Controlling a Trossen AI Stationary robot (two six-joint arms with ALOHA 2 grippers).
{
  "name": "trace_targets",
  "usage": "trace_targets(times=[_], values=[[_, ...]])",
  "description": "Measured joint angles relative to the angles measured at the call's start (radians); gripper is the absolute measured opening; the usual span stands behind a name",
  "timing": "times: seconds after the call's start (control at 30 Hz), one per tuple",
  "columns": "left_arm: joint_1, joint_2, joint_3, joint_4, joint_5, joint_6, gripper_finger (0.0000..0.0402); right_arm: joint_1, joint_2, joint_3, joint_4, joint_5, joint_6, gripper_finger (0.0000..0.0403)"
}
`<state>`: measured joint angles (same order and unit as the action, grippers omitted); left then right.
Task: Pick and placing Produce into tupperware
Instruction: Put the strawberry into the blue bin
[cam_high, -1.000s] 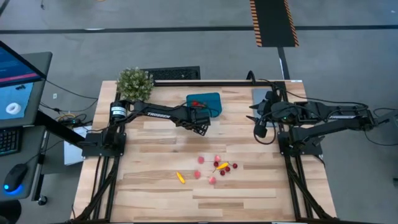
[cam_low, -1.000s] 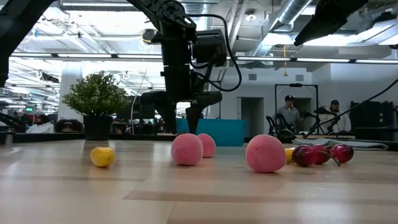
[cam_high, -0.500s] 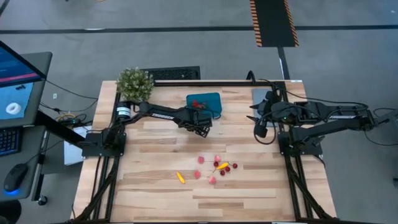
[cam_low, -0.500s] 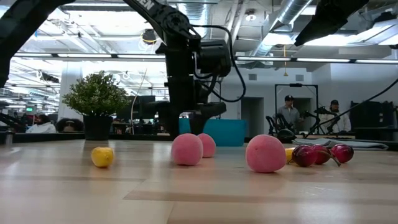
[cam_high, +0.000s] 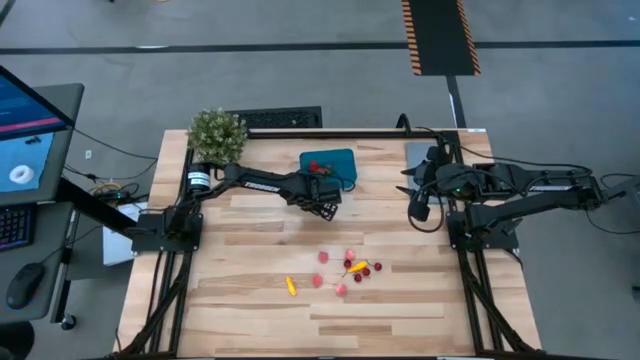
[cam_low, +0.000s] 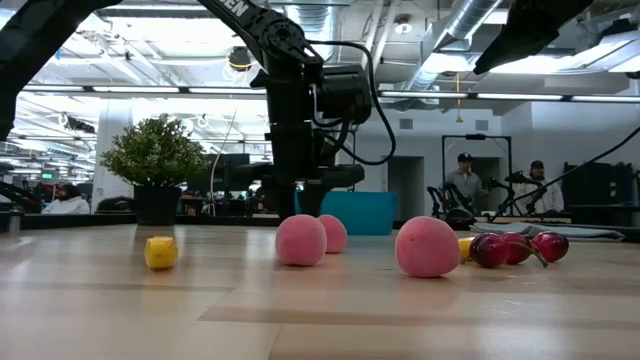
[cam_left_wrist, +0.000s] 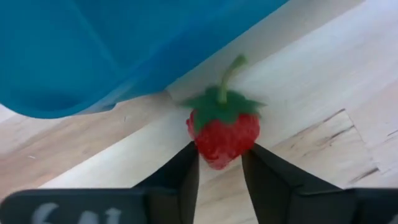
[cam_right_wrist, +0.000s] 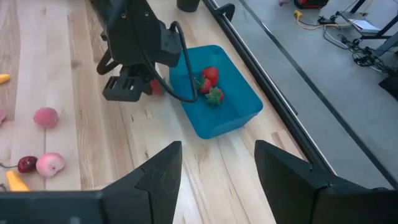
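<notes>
Your left gripper (cam_left_wrist: 219, 171) sits low over the table (cam_high: 250, 320) just beside the near edge of the teal tupperware (cam_high: 335, 160), with its two dark fingers (cam_left_wrist: 180, 177) narrowed against the sides of a red strawberry (cam_left_wrist: 222, 129). The berry has a green leafy cap and stem, stands between the fingertips and looks pinched there; it lies on the wood right next to the container's outer wall, outside it. In the right wrist view the same berry shows as a red spot beside the gripper body, next to the tub's corner.

Inside the tupperware you already have three strawberries (cam_right_wrist: 210, 76) lying together near its middle.

The rest of the produce is well apart, towards the near side of the table: pink pieces (cam_low: 300, 240), dark red cherries (cam_low: 505, 248) and a small yellow piece (cam_low: 161, 252). From above, that cluster (cam_high: 345, 272) lies nearer the middle, with the yellow piece off to its left.

Your right gripper (cam_right_wrist: 214, 177) waits at the far right of the table, its fingers spread wide with nothing between them.

White lettering runs along the left arm's forearm (cam_high: 262, 184); it reads as "TROSSEN", though it is small. Pale characters also show on the left gripper's body in its wrist view, but you cannot read them.

A bushy potted plant (cam_high: 216, 134) stands at the table's far left corner.
</notes>
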<state>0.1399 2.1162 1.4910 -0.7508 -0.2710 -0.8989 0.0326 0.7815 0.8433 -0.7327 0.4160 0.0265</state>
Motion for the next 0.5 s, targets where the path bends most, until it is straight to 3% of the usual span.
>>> trace_targets(times=[0.33, 0.5], values=[[-0.002, 0.0, 0.0, 0.001, 0.006, 0.012, 0.0067, 0.0, 0.0, 0.0, 0.0, 0.0, 0.0, 0.0225], [-0.007, 0.0, 0.0, 0.006, -0.006, 0.026, 0.0071, 0.0, 0.0, 0.0, 0.0, 0.0, 0.0, 0.0225]])
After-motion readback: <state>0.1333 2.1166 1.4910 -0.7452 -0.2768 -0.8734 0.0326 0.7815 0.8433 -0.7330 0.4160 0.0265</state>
